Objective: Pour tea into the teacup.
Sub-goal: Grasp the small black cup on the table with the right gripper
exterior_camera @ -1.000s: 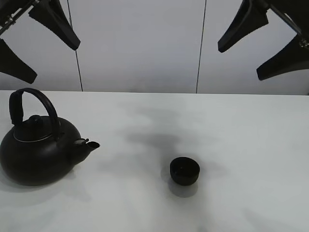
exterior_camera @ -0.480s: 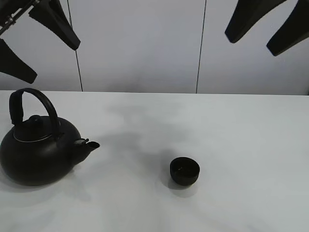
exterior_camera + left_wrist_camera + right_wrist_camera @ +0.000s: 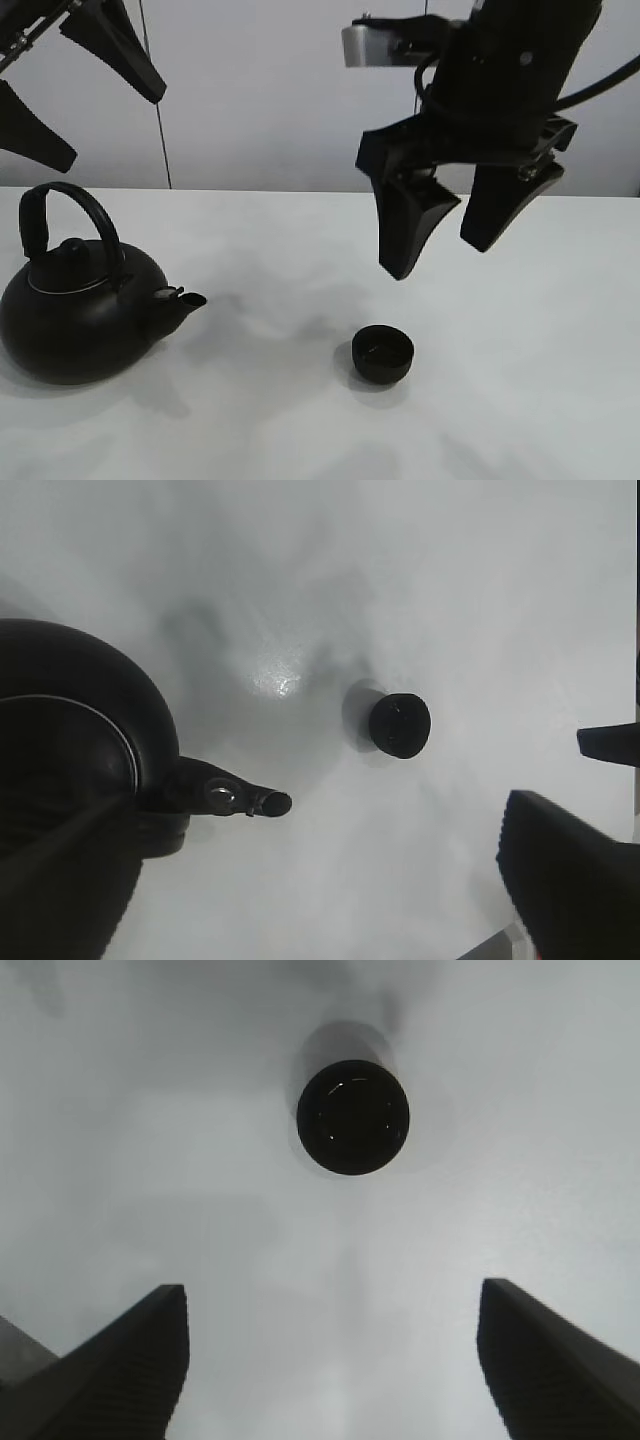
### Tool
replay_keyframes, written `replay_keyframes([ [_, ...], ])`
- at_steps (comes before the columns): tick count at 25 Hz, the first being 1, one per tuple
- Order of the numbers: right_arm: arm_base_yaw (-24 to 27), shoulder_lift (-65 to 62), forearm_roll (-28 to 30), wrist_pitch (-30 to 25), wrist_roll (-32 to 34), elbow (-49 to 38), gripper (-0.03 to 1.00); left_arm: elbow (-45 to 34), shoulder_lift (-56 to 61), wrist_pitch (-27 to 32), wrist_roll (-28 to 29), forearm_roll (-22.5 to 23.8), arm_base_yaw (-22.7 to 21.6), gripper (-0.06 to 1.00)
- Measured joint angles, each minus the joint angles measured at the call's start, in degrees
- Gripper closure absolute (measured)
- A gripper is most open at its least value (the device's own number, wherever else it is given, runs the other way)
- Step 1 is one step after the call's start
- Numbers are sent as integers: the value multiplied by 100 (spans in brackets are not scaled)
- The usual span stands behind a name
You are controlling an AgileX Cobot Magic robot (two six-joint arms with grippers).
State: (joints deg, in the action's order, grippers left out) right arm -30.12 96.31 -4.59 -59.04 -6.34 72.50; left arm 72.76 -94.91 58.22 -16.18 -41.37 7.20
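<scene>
1. jaws of the right gripper [image 3: 438, 258] stand wide, empty, still well above the teacup [image 3: 382, 353], not yet over it.
2. teacup sits mid-way across the table [image 3: 540, 310], well apart from the kettle [image 3: 80, 310].
3. left gripper [image 3: 112, 130], also wide, hangs over the kettle.
4. advice: centre the teacup between the jaws before closing.

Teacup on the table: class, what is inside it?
Inside the teacup only a dark interior with a few small glints shows. Nothing covers its mouth, but whether it is empty or filled cannot be told: it is too dark.
</scene>
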Motion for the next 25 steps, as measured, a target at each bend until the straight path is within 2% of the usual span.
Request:
replay_keyframes([
  [7,-23,651,415,67,52,19,42,0,0,0,0,0,0,25],
  [25,-42,1448,347,910,530,94,42,0,0,-2,0,0,0,25],
])
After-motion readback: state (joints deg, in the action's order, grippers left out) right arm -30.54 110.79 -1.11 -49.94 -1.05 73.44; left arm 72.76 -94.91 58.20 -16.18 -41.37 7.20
